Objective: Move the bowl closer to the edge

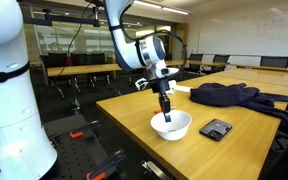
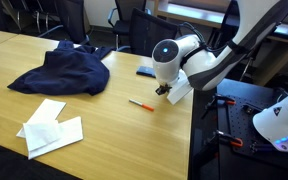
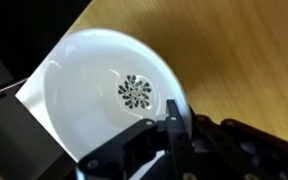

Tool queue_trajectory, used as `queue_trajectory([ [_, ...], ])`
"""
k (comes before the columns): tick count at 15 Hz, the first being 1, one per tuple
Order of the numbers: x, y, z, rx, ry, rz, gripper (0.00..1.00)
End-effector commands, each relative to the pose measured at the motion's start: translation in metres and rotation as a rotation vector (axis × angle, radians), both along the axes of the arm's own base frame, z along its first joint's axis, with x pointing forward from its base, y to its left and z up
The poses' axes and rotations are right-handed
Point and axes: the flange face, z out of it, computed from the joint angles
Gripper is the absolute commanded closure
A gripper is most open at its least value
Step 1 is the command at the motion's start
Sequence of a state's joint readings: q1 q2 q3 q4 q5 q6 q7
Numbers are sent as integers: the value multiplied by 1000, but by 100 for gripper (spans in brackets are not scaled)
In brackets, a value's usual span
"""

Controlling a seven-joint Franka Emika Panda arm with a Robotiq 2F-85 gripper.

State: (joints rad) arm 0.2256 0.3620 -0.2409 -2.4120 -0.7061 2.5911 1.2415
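Gripper (image 2: 164, 91) down at the table's robot-side edge (image 2: 192, 130), bowl (image 2: 181, 92) mostly hidden behind wrist. Orange pen (image 2: 140, 103) just beside. Dark cloth (image 2: 62, 70) mid-table, white papers (image 2: 52, 130) near front edge.

We've got a dark navy garment (image 2: 64, 72) lying crumpled, and near it white folded papers (image 2: 52, 128) touching one another. There's a thin orange pen (image 2: 141, 103) lying on its own, well apart from the papers. A black phone-like device (image 1: 216, 129) lies flat near the garment. Behind it all, we see dark office chairs (image 2: 144, 25) lined up.
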Motion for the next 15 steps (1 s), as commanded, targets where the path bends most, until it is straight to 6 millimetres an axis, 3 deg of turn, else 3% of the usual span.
queue_trajectory([
  [1,-8,-6,10,77,-36,-9,98],
  [4,-11,-13,13,118,-34,-14,98],
  [5,-11,-14,14,122,-26,-14,67],
  [6,-12,-14,16,125,-15,1,66],
  [11,-11,-5,34,127,-19,44,31],
  [15,-20,-3,63,226,-25,51,1],
])
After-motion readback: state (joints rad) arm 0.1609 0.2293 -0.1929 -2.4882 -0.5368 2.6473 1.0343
